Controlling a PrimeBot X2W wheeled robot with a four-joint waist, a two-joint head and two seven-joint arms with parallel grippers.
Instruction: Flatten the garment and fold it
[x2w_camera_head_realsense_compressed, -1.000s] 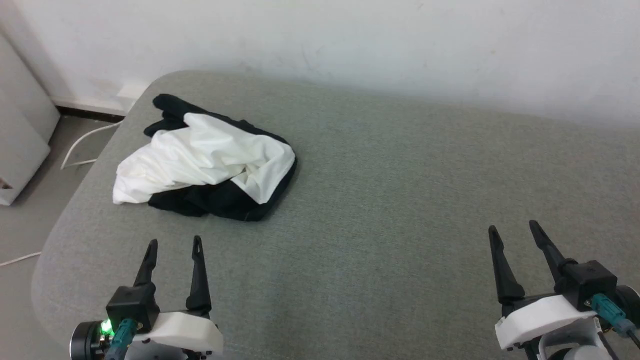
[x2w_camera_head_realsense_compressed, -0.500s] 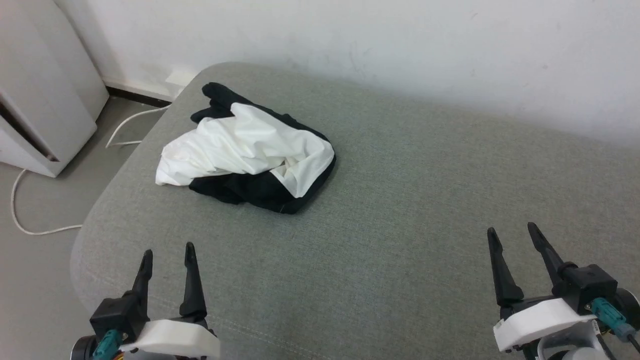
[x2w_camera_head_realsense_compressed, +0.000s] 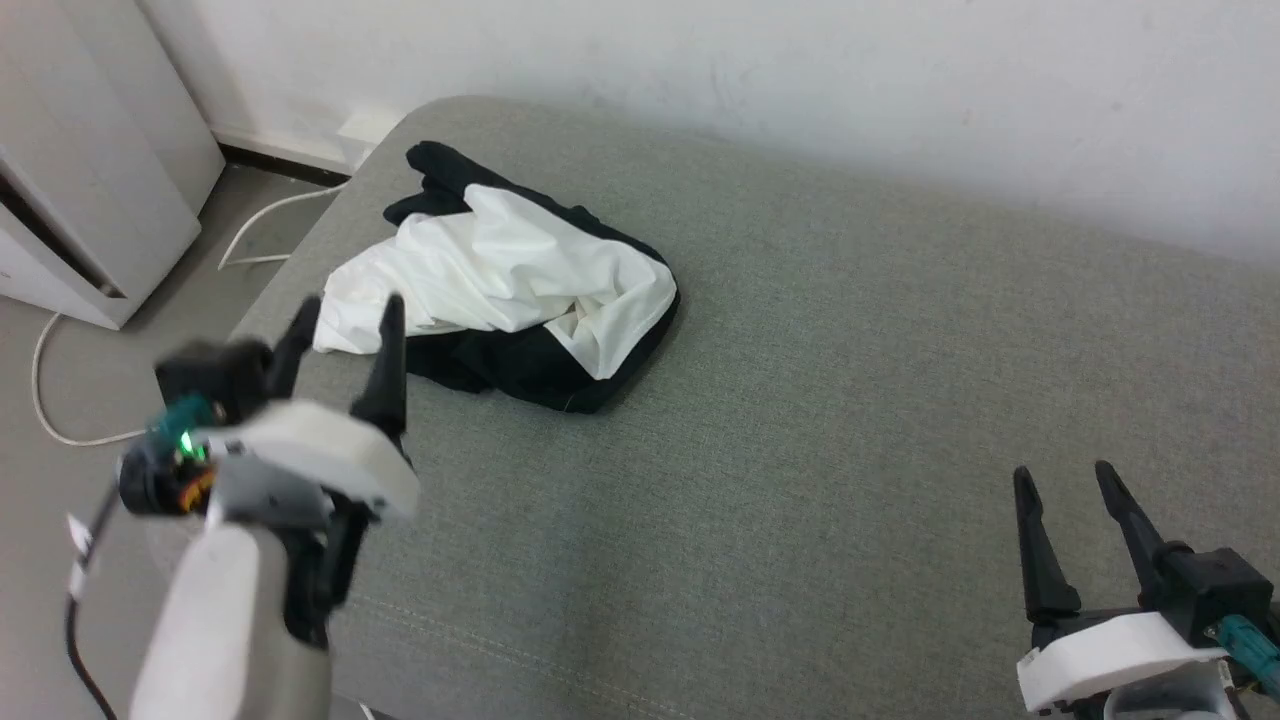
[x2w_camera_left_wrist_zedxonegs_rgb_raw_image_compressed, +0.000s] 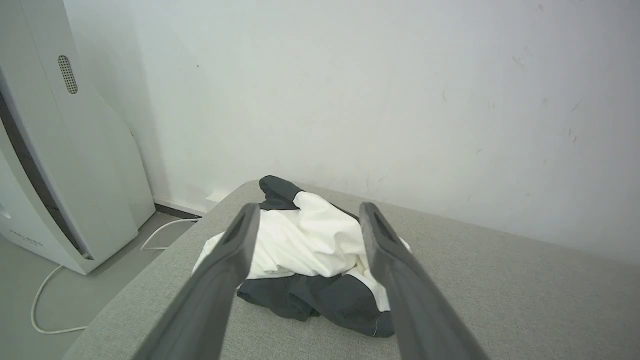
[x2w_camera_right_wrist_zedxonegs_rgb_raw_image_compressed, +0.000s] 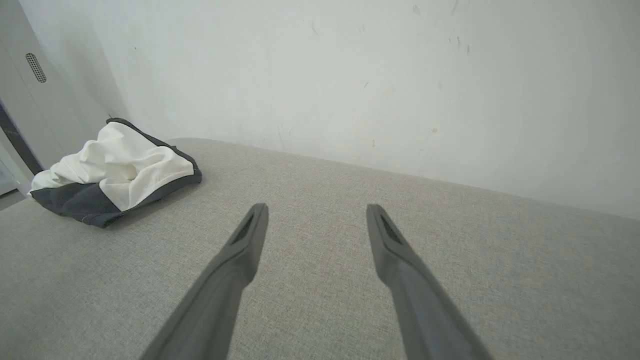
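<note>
1. A soft, crumpled white T-shirt with black sides lies in a heap at the far left of a wide grey-green woven fabric cushion, near the cushion's rounded left edge and a plain white wall.
2. In the head view the heap is longest from left to right. A white corner points at the cushion's left edge. A black end sticks out toward the wall. Black cloth rims the near and right sides.
3. The left gripper is held above the cushion's near left part on a pale forearm that rises from the lower left and looks blurred. A green light glows at its wrist.
4. Its two long dark fingers point at the T-shirt. They are spread apart with nothing between them, and they are short of the cloth.
5. In the left wrist view the T-shirt sits framed between the fingers of the left gripper.
6. The right gripper sits low at the near right over bare cushion, well apart from the T-shirt. Its fingers point toward the wall, parted and holding nothing.
7. In the right wrist view the right gripper shows the same gap, and the T-shirt lies far to the left.
8. A tall white plastic appliance and a white cable are on the floor to the left.
</note>
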